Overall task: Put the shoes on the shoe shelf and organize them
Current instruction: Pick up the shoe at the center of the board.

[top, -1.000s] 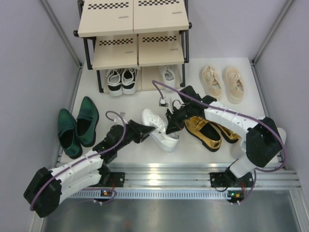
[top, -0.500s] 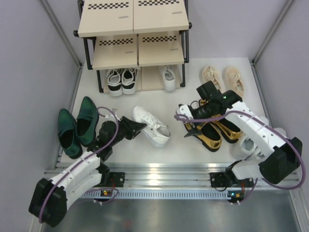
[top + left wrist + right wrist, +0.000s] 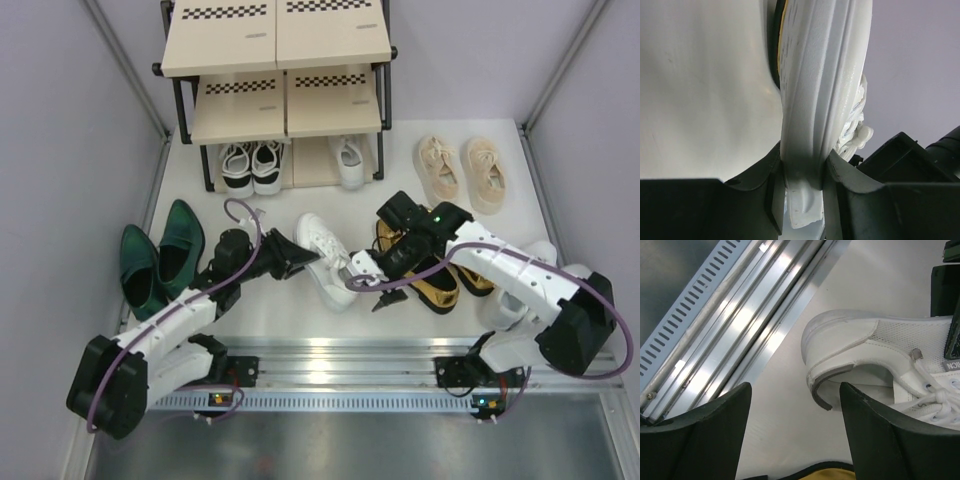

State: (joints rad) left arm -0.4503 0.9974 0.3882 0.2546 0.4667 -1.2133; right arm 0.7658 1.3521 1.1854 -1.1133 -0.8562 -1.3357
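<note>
A white lace-up shoe (image 3: pixel 326 258) is held just above the floor in front of the shoe shelf (image 3: pixel 230 45). My left gripper (image 3: pixel 290 256) is shut on the edge of its sole; in the left wrist view the sole (image 3: pixel 822 100) runs up from between the gripper (image 3: pixel 804 197) fingers. My right gripper (image 3: pixel 366 282) stands open beside the shoe's heel (image 3: pixel 850 347), nothing between its fingers (image 3: pixel 710 435). The matching white lace-up (image 3: pixel 348 160) and black-and-white sneakers (image 3: pixel 250 165) sit on the bottom tier.
Gold loafers (image 3: pixel 432 272) lie under my right arm; one shows at the bottom of the right wrist view (image 3: pixel 827 474). Green loafers (image 3: pixel 160 258) are at the left, beige sneakers (image 3: pixel 465 170) at the back right. Chunky white sneakers (image 3: pixel 505 300) lie partly hidden behind the right arm. A metal rail (image 3: pixel 350 360) runs along the near edge.
My right gripper let go, drew back over the gold loafers, then came left again, open, to the white shoe's heel. The left gripper kept hold and shifted the shoe slightly.
</note>
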